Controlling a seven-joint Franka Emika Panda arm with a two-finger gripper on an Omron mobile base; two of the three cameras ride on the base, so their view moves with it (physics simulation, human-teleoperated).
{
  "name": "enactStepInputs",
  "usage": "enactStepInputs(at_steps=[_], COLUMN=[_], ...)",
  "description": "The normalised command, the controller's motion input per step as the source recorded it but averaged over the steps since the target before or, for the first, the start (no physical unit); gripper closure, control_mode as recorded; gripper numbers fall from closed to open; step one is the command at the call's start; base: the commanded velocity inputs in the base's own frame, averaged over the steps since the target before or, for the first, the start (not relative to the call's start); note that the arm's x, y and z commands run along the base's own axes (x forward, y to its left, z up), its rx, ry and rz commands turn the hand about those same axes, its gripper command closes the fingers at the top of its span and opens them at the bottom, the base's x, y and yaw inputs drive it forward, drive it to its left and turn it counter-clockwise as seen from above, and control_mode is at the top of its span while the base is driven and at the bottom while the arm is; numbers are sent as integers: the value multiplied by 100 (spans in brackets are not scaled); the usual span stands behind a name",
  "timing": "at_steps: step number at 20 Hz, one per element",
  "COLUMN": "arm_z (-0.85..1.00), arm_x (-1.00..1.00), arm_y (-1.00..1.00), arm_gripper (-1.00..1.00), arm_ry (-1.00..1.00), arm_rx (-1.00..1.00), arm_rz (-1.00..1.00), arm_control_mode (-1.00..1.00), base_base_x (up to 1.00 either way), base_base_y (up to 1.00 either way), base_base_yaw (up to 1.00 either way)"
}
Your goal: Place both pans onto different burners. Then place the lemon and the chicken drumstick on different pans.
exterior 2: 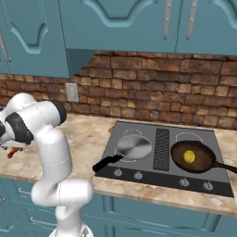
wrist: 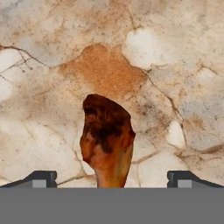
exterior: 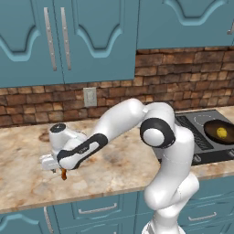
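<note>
**Operator:** I have the arm swung low over the marbled desk (exterior: 27, 178), well to the left of the cooktop (exterior 2: 152, 176). In the hand view the fingers (wrist: 112, 179) stand wide apart, with the chicken drumstick (wrist: 107, 140) lying between them on the desk. Neither tip touches it, so nothing is held.

**Observer:** How does the drumstick lie?

**Operator:** In the hand view its thick, dark-browned end points away from the hand and the thin end runs down toward the hand. From the left base view I see only a small orange-brown bit of it under the hand, near the desk's front edge.

**Observer:** And the pans?

**Operator:** Both sit on the cooktop, on either side of the black ribbed vent strip (exterior 2: 161, 149). The silver pan (exterior 2: 134, 146) rests on the front left burner, its black handle pointing toward the desk's front left. The dark brown pan (exterior 2: 192, 157) is on the front right burner, its handle running off to the right.

**Observer:** The lemon?

**Operator:** The lemon (exterior 2: 189, 156) sits inside the dark brown pan, near its middle. I see nothing in the silver pan. The two rear burner rings are partly visible behind the pans.
</note>
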Motion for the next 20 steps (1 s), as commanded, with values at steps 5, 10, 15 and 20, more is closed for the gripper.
enactStepInputs(at_steps=[5,10,15,20], arm_z=[-17,-14,-12,0], arm_x=[0,0,0,0], arm_y=[0,0,3,0], arm_gripper=[-100,-100,100,100], arm_ry=[-3,0,0,0], arm_rx=[0,0,0,0], arm_rz=[0,0,0,1], arm_control_mode=[-100,-100,-100,-100], base_base_x=[0,0,0,0], base_base_y=[0,0,0,0], base_base_yaw=[0,0,0,0])
